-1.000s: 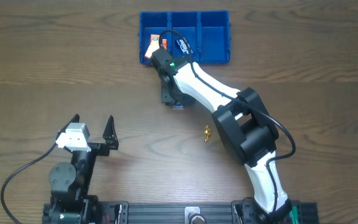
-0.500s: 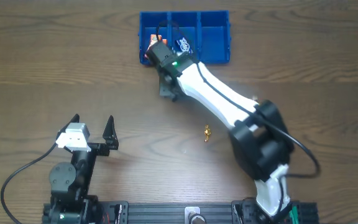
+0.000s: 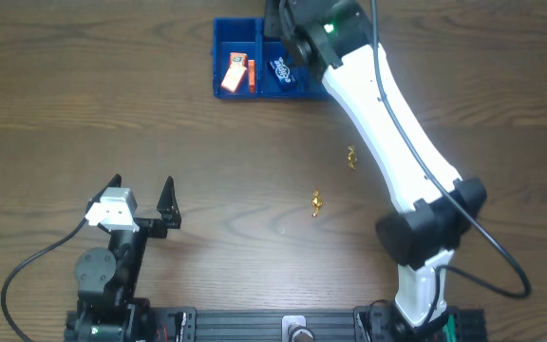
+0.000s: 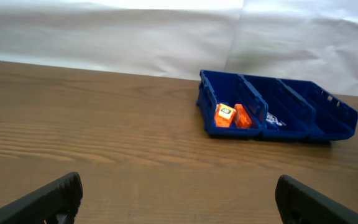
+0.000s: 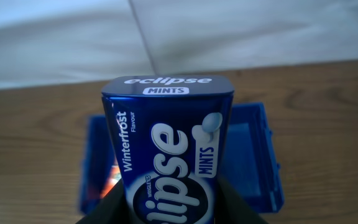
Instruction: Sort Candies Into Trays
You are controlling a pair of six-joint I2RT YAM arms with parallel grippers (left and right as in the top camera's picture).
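Tray [image 3: 218,43] holds orange candies [image 3: 236,73], left compartment; right claw [image 5: 169,208] grips mint tin [image 5: 166,143].

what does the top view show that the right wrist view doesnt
Top view: two gold candies on the table, the open left gripper, and a blue wrapped candy in the middle compartment of the blue tray. Right wrist view: the blue mint tin clamped in the right gripper. Both: the blue tray and the orange candies in it.
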